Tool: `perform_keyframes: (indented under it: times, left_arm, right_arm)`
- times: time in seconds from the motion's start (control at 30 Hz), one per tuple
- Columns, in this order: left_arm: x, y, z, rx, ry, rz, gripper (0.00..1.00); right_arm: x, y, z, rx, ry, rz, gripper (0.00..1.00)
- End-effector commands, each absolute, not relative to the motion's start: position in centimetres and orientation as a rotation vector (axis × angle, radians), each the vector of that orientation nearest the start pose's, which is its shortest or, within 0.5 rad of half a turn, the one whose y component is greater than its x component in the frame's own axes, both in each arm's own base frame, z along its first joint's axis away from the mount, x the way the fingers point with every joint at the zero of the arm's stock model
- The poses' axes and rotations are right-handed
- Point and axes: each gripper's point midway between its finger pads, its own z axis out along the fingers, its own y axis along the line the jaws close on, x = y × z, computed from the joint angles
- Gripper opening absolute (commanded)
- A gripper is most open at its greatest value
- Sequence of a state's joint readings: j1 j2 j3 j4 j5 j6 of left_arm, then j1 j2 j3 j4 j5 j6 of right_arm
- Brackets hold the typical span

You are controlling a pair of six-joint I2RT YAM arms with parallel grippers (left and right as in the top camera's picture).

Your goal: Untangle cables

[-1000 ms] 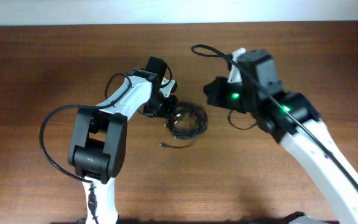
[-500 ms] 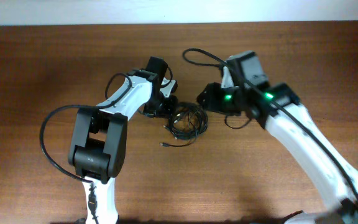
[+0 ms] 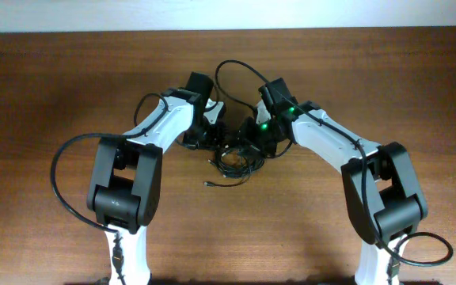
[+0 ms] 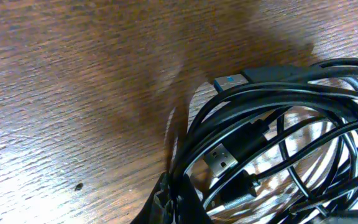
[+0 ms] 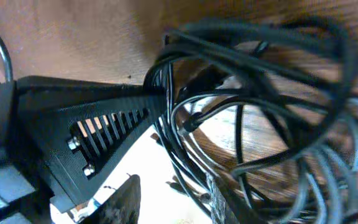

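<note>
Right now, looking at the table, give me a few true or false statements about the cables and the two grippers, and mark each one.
1. The cables lie in one looped tangle on the table. True.
2. The left gripper is open and clear of the tangle. False: it is shut on cords at the tangle's edge.
3. One plug has a blue insert. True.
4. The right gripper hangs far off by the table's edge. False: it is right at the tangle, opposite the left gripper.
</note>
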State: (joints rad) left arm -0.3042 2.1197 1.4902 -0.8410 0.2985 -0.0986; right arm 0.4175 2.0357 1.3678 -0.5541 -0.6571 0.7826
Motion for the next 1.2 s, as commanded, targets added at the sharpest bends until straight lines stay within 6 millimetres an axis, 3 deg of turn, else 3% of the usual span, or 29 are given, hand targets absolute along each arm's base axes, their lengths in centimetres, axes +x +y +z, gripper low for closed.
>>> perform_keyframes:
  times: [0.0,0.23,0.47,0.53,0.63,0.7,0.8,1.03,1.17]
  left_arm:
    - [38.2,-16.9,0.2,0.317,3.057,-0.471,0.0]
    - [38.2,-16.9,0.2,0.317,3.056,-0.471,0.0]
    - [38.2,-16.9,0.2,0.318,3.057,-0.471,0.0]
    - [38.2,-16.9,0.2,0.318,3.057,-0.471,0.0]
    - [38.2,-16.9,0.2,0.317,3.057,-0.471,0.0]
    - [38.2,-16.9,0.2,0.317,3.057,-0.471,0.0]
    - [38.2,-16.9,0.2,0.318,3.057,-0.471,0.0]
    - [38.2,-16.9,0.2,0.318,3.057,-0.471,0.0]
    - [38.2,-16.9,0.2,0.318,3.057,-0.471,0.0]
  right_arm:
    - [36.8,25.4,4.8,0.392,2.987,1.141,0.36]
    - [37.2,24.3,4.2,0.39,2.987,1.061,0.37]
    - [37.9,25.5,4.0,0.376,2.951,1.083,0.36]
    - [38.4,25.4,3.2,0.377,2.945,1.06,0.33]
    - [39.9,25.1,3.3,0.366,2.882,1.051,0.15]
    - [41.3,25.3,4.1,0.336,2.815,1.098,0.12]
    - [41.6,25.1,3.7,0.34,2.807,1.095,0.04]
    - [41.8,25.3,2.9,0.316,2.769,1.114,0.05]
    - [41.9,25.0,2.5,0.276,2.767,1.074,0.19]
